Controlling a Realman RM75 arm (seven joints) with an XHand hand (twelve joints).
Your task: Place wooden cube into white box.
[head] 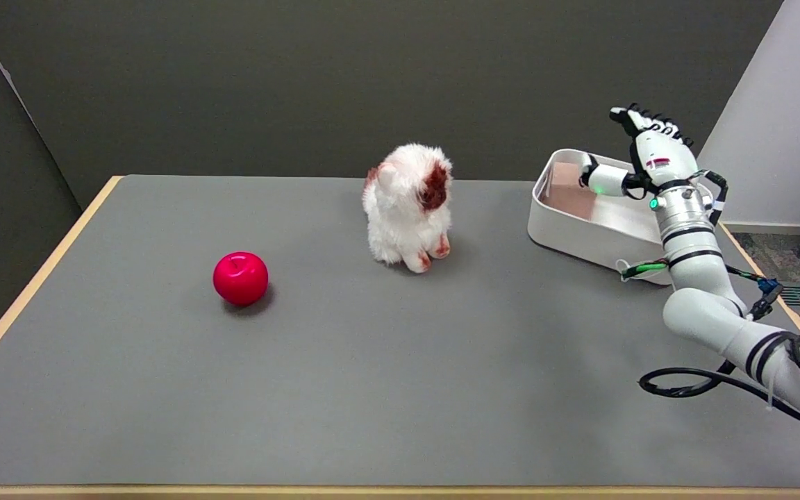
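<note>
At the table's far right corner: white box [584,232], open-topped, with the wooden cube [569,191] lying inside at its left end. Above the box: right hand [650,153], raised upright, fingers spread, thumb stretched out over the box interior toward the cube, grasping nothing. Mid-table, near the far edge: plush toy [410,207], white with reddish-brown patches, sitting upright. Left of centre: red apple [240,278], well apart from the toy. Surface: grey table [372,389] with wooden edging
</note>
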